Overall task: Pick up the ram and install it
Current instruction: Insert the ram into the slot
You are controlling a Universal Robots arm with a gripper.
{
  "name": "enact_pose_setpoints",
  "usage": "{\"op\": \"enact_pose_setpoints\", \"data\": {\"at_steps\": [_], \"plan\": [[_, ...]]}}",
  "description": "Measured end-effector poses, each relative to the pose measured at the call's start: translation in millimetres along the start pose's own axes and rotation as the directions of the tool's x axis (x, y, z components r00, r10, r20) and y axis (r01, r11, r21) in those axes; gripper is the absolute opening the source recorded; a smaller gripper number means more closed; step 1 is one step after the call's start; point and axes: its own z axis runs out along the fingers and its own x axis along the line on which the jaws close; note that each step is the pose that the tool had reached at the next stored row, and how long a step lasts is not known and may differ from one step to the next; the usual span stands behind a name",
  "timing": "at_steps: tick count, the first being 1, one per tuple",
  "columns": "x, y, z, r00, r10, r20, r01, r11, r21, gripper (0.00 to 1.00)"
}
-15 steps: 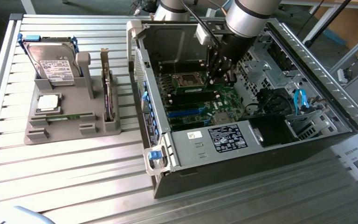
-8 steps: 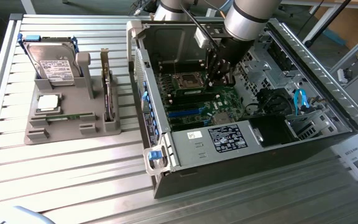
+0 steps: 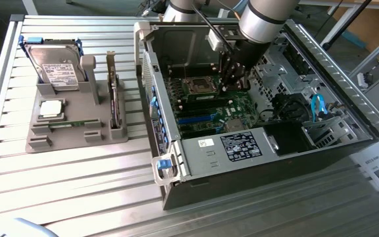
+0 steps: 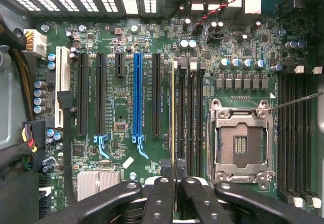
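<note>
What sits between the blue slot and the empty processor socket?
Wrist view: one black slot, then the memory slots, with the ram edge-on in the gripper.

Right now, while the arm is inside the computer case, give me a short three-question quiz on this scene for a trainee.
1. True or false: the hand is inside the open computer case.
2. Among the black expansion slots on the motherboard, one long slot is: A red, B blue, C orange.
3. What thin part is the hand shut on, seen edge-on over the memory slots?
Key: 1 true. 2 B. 3 the ram.
</note>
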Motion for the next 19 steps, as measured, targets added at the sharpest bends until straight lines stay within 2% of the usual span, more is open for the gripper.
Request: {"op": "enact_pose_setpoints", "data": {"at_steps": [19], "plan": [[0.2, -0.8, 7.6, 1.0, 0.0, 0.0, 0.0, 1.0, 0.0009, 0.12]]}}
